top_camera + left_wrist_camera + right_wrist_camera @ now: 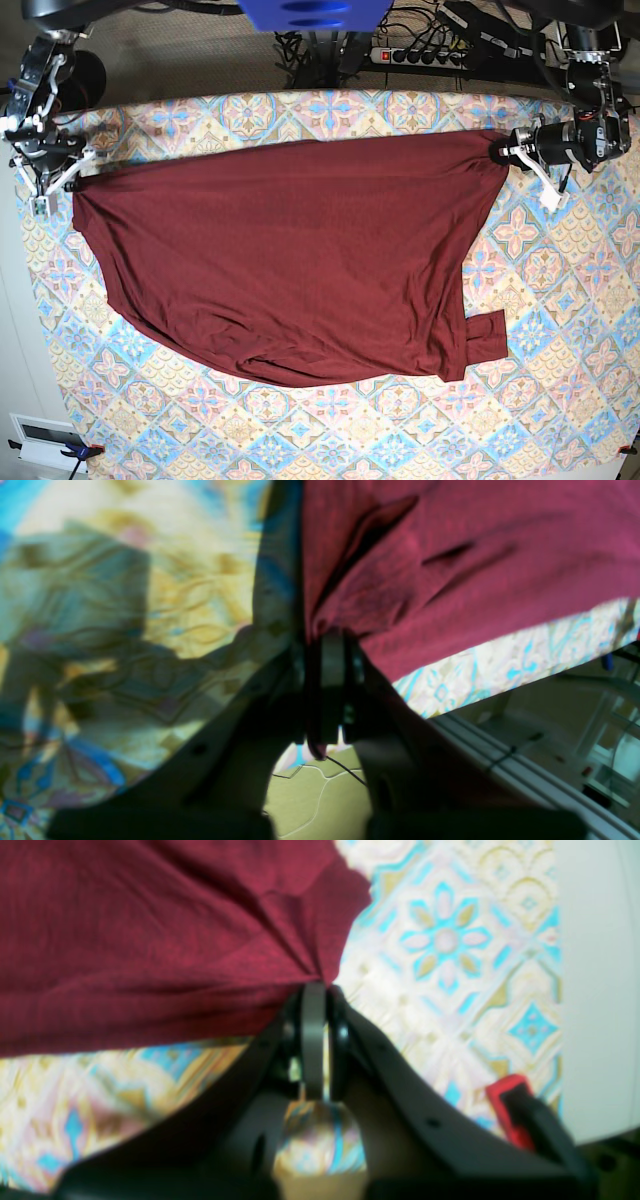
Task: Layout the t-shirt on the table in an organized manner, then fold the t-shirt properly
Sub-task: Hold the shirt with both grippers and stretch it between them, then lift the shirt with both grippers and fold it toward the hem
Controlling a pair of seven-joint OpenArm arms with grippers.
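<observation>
Layout is under way: left gripper (327,640) and right gripper (320,986) each pinch a t-shirt (290,260) corner, stretching it over the table (560,400). Lower edge remains bunched; folding not started.

Both arms are black with white brackets near the wrists. The left tool (327,680) has dark curved fingers (235,730) with small round holes and grey pads. The right tool (320,1035) looks alike, black with a grey pad.

Plain dark maroon t-shirt (290,265), table (560,400) cloth in pastel blue, pink and cream diamond floral tiles
</observation>
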